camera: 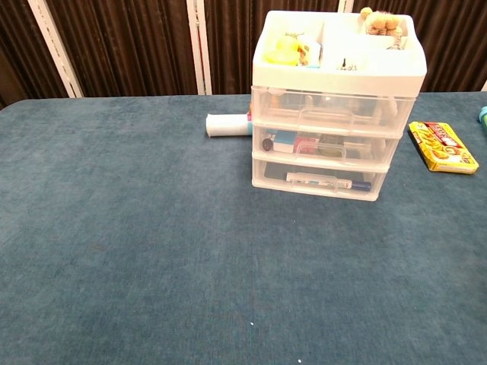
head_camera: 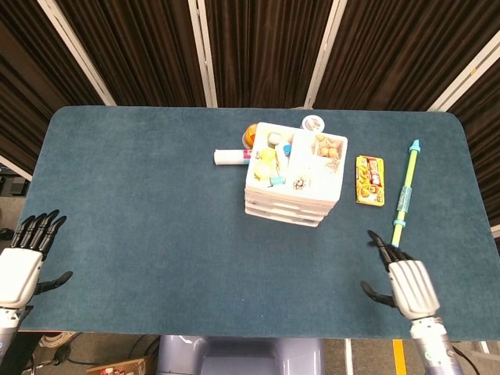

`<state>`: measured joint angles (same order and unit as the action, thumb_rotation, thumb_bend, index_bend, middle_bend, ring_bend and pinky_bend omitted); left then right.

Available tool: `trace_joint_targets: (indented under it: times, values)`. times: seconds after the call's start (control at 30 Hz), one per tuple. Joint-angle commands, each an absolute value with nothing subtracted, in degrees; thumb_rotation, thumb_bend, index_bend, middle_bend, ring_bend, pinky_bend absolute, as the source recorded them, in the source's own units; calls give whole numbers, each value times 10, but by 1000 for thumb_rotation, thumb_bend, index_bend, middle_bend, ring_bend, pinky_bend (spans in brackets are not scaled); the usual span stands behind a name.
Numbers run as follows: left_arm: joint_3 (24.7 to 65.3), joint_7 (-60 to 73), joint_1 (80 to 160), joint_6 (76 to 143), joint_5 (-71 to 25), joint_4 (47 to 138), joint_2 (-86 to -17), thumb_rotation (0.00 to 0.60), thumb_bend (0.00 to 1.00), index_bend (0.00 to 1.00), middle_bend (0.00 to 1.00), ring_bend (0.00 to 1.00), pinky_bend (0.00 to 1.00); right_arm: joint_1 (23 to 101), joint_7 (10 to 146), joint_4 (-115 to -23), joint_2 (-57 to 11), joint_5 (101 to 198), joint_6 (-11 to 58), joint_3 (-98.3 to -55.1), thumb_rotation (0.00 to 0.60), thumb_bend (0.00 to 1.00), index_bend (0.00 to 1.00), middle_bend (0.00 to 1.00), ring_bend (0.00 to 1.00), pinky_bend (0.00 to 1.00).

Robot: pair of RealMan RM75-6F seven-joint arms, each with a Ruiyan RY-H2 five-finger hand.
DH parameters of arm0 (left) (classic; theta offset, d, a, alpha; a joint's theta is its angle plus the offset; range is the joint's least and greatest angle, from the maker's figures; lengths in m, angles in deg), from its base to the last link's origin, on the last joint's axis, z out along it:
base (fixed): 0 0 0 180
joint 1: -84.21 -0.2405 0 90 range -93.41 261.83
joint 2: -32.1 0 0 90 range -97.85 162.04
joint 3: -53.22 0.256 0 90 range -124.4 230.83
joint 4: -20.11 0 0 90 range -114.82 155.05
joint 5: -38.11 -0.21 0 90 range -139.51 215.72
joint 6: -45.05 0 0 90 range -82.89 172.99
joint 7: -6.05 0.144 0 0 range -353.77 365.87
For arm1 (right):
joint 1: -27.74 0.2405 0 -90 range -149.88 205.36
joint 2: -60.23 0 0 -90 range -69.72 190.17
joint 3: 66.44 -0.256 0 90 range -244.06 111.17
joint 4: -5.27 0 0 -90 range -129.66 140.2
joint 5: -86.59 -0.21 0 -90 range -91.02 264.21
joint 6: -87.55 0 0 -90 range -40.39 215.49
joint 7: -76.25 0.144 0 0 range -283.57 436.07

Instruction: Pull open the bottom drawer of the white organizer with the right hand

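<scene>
The white organizer [head_camera: 294,174] [camera: 329,106] stands right of the table's middle, with three clear drawers and small items in its top tray. Its bottom drawer [camera: 316,181] is closed and holds a pen; the front handle faces me. My right hand [head_camera: 405,283] hovers half-closed over the table's near right edge, fingers together, well short of the organizer. At the near left corner, off the table's edge, my left hand [head_camera: 23,262] is open. The chest view shows neither hand.
A white tube [head_camera: 231,157] [camera: 227,125] lies left of the organizer, with an orange ball [head_camera: 251,133] and a small round tub [head_camera: 313,123] behind it. A yellow snack box [head_camera: 370,180] [camera: 443,146] and a long green-yellow stick toy [head_camera: 404,195] lie to its right.
</scene>
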<state>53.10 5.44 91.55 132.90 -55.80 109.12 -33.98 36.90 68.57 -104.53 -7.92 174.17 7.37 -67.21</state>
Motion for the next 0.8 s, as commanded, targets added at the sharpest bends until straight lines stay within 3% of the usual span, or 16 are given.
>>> trace_joint_targets:
  times: [0.03, 0.17, 0.27, 0.5, 0.8]
  values:
    - [532, 56, 915, 1330, -559, 1091, -340, 600, 44, 0, 0, 0, 34, 396, 718, -1103, -97, 1688, 123, -695, 600, 456, 0, 822, 819, 892]
    - [531, 52, 914, 1330, -557, 1091, -340, 600, 45, 0, 0, 0, 34, 421, 711, -1155, -119, 1622, 170, -710, 600, 632, 0, 871, 863, 923]
    - [530, 50, 915, 1328, -555, 1091, -339, 600, 44, 0, 0, 0, 34, 440, 709, -1180, -149, 1553, 200, -723, 600, 701, 0, 873, 866, 926]
    - [530, 46, 915, 1329, -555, 1092, -339, 600, 44, 0, 0, 0, 34, 487, 719, -1191, -218, 1408, 230, -776, 600, 736, 0, 874, 867, 925]
    - [530, 40, 917, 1329, -557, 1089, -338, 600, 44, 0, 0, 0, 34, 539, 710, -1165, -295, 1308, 216, -828, 600, 741, 0, 874, 867, 926]
